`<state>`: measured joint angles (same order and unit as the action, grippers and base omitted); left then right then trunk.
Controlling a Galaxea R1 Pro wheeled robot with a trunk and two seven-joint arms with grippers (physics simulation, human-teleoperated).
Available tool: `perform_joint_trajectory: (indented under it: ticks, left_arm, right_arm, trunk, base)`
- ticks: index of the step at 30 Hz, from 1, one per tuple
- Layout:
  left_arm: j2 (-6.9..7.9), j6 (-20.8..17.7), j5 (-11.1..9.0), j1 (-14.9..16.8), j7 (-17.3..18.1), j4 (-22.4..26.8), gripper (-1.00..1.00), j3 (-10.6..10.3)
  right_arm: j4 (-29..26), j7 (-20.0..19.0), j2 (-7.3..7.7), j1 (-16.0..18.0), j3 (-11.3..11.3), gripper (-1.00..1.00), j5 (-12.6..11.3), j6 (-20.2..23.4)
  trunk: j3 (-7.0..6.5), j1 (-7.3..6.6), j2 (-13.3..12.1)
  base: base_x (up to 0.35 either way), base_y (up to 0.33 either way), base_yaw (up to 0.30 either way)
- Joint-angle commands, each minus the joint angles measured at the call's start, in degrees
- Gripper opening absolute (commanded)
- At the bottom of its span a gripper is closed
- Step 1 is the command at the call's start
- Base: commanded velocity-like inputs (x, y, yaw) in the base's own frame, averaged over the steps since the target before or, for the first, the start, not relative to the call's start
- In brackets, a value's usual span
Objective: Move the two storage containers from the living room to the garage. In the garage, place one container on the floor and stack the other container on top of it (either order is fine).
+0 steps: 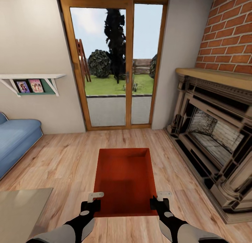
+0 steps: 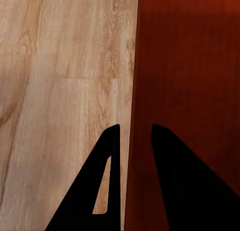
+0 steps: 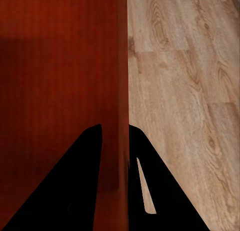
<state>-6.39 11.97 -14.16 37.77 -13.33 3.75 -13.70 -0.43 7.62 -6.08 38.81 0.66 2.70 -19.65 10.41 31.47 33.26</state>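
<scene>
Bin [image 1: 125,180] sits low centre in the head view, open top facing up, orange-red against the plank floor [image 1: 63,159] of the living room, glass doors [image 1: 115,60] straight ahead at upper centre, fireplace [image 1: 213,130] on the right, blue sofa [image 1: 15,141] at the left edge. Just one bin here. Left tool [image 1: 92,201] is at the bin's near left corner, right tool [image 1: 159,201] at the near right corner, one arm to each side. Whether the bin rests on the floor or hangs in the grip, I can't tell.

Left wrist view now: the bin's wall [image 2: 131,91] runs up the middle as a thin edge, bin interior on the right of the frame, planks on the left. The tool [image 2: 135,136] straddles that edge, one finger either side, jaws narrowed down close to the wall and apparently pinching it.

Right wrist view, mirror picture: wall [image 3: 124,66] down the centre, red inside at left, floor at right, tool [image 3: 115,133] clamped across it with barely a gap.

Judging by the look: stiff, light, smooth-walled, probably slippery, and a thin rim could flex. Opposite side walls near the rim, both arms together, seems the right hold.
</scene>
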Motion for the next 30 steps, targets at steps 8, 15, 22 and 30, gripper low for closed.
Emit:
perform_joint_trajectory:
  ticks: [8,15,22,30]
  left_arm:
    - [-0.11,0.1,-0.9,0.0,-0.4,-0.2,-1.00,0.3]
    - [-0.11,0.1,-0.9,0.0,-0.4,-0.2,-1.00,0.3]
    - [-0.11,0.1,-1.0,0.0,-0.4,-0.2,-1.00,0.3]
    - [-0.11,0.0,-1.0,0.0,-0.4,-0.2,-1.00,0.3]
  right_arm:
    - [-0.1,0.0,-0.08,0.1,-0.9,-1.00,1.0,-1.9]
    - [-0.1,0.0,-0.08,0.1,-0.9,-1.00,1.0,-1.9]
    - [-0.1,0.0,-0.08,0.1,-0.9,-1.00,1.0,-1.9]
    - [-0.1,0.0,-0.07,0.1,-0.9,-1.00,1.0,-1.9]
  trunk:
    - [-0.66,0.02,0.1]
    - [-1.32,0.02,0.1]
    - [-1.98,0.02,0.1]
    - [-2.74,0.02,0.1]
  base:
    - [0.000,0.000,0.000]
    - [0.000,0.000,0.000]
    - [0.000,0.000,0.000]
    - [0.000,0.000,0.000]
